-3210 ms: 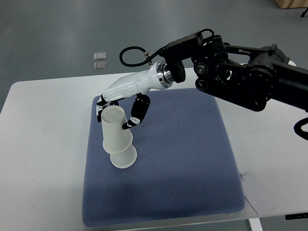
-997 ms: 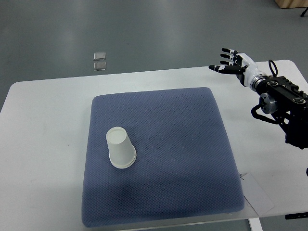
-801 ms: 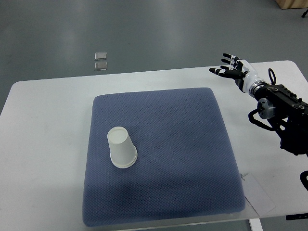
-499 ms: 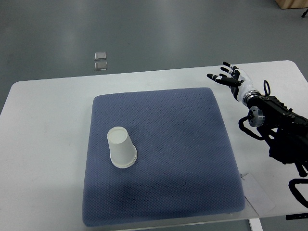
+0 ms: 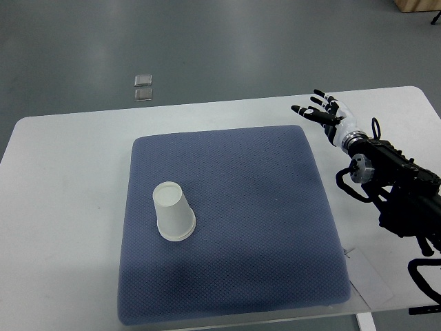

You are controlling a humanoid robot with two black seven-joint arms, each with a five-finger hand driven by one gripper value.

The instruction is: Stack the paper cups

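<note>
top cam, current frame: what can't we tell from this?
- Paper cup: upside down on the blue mat; whether it is one cup or several nested is hidden by its outer wall.
- Right hand: fingers spread, holding nothing; its arm is cut off by the right edge.
- Left arm: outside the picture.

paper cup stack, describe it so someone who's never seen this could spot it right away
Find the blue-grey mat covering the white table. On its left half stands the white paper cup stack, upside down, base up. Nothing else sits on the mat; the right hand is off its far right corner.
</note>
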